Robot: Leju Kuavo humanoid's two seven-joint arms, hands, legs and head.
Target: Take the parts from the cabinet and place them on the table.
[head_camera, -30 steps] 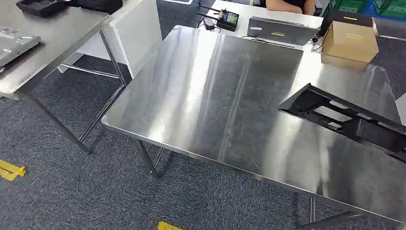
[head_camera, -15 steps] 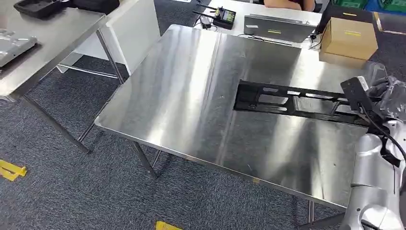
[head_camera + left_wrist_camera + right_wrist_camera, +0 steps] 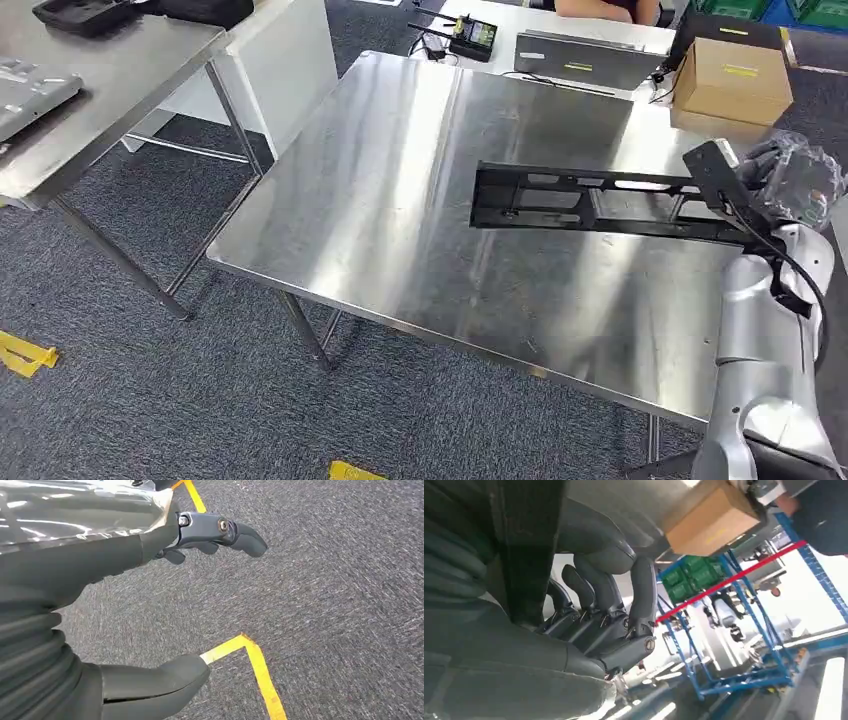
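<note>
A long black frame-like part with cut-out openings hangs just over the steel table, reaching from the right side toward the middle. My right hand grips its right end; in the right wrist view the fingers curl around the dark part. My left hand hangs over grey carpet with thumb and fingers apart and nothing between them.
A cardboard box stands at the table's far right, with an open laptop and a handheld controller behind. Another steel table stands on the left. Yellow tape marks lie on the carpet. A person sits at the far edge.
My right arm has carried the black part further left and forward over the table, and it now lies more level. The camera has shifted slightly.
</note>
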